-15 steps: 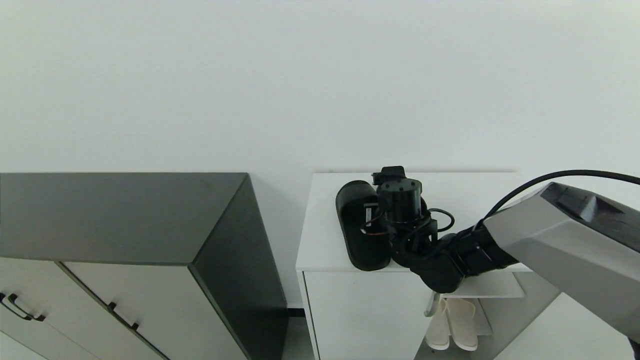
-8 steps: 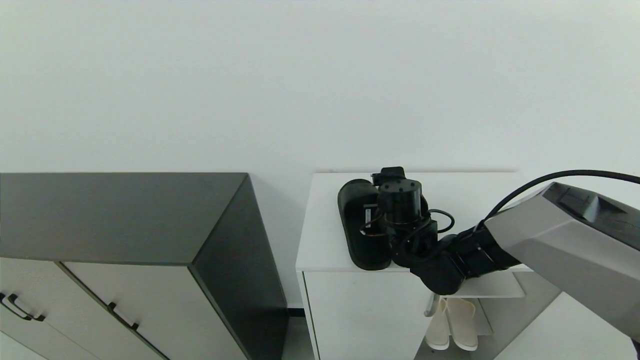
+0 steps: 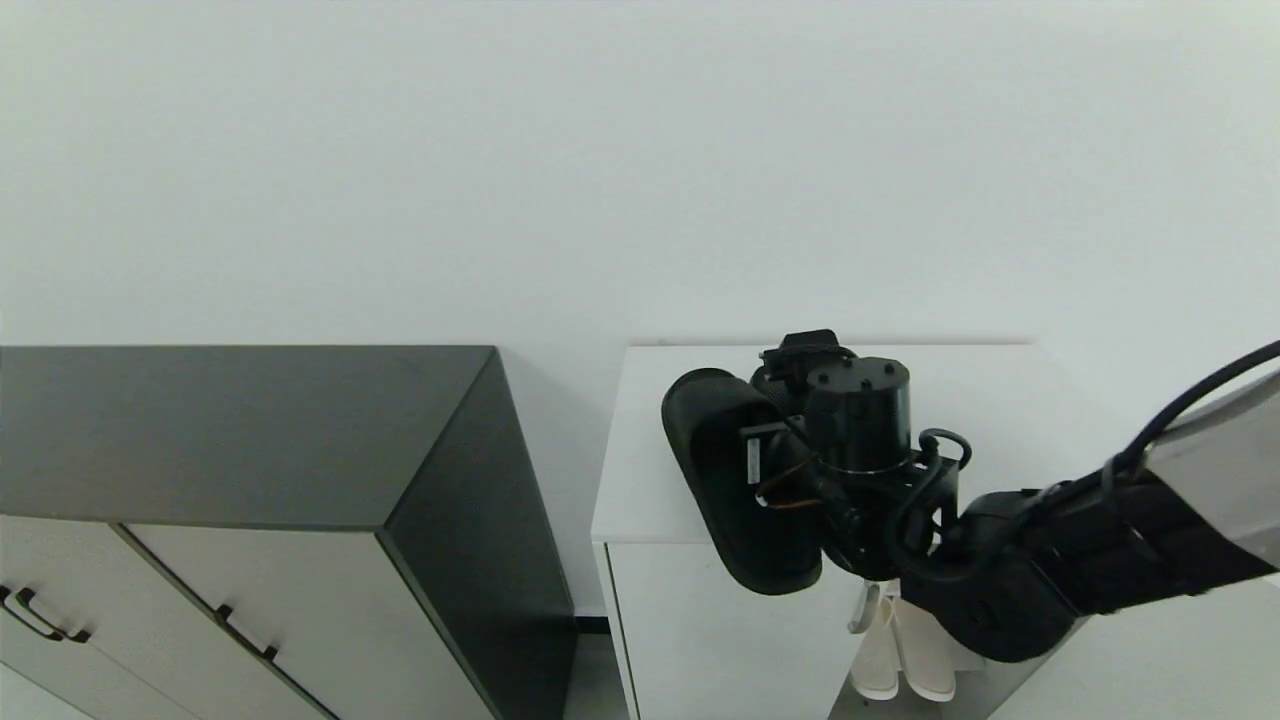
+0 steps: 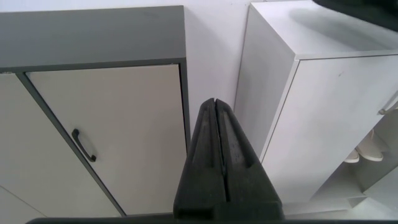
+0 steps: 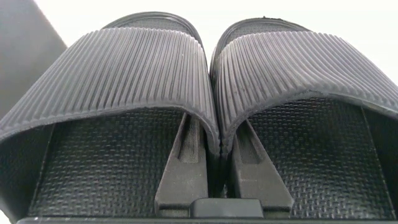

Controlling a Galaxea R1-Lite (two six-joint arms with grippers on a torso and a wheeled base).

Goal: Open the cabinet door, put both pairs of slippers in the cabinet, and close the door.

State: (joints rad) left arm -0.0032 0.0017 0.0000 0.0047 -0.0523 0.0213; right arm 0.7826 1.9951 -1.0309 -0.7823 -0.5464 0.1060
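Note:
A pair of black slippers [image 3: 730, 480] hangs above the front edge of the white cabinet [image 3: 650, 470], held side by side. My right gripper [image 3: 790, 465] is shut on them. In the right wrist view its fingers [image 5: 183, 162] pinch the two inner walls of the black slippers [image 5: 137, 68] together. A pair of white slippers [image 3: 905, 650] stands inside the white cabinet's open right half, also seen as white slippers [image 4: 367, 146] from the left wrist. My left gripper [image 4: 216, 112] is shut and empty, low in front of the gap between the two cabinets.
A dark-topped cabinet [image 3: 240, 430] with pale doors and black handles [image 3: 245, 630] stands to the left. The white cabinet's left front panel [image 3: 720, 640] is closed. A plain white wall rises behind both.
My right arm has lifted the black slippers off the white cabinet's top and drawn them forward past its front edge. The left gripper was already shut and has not moved.

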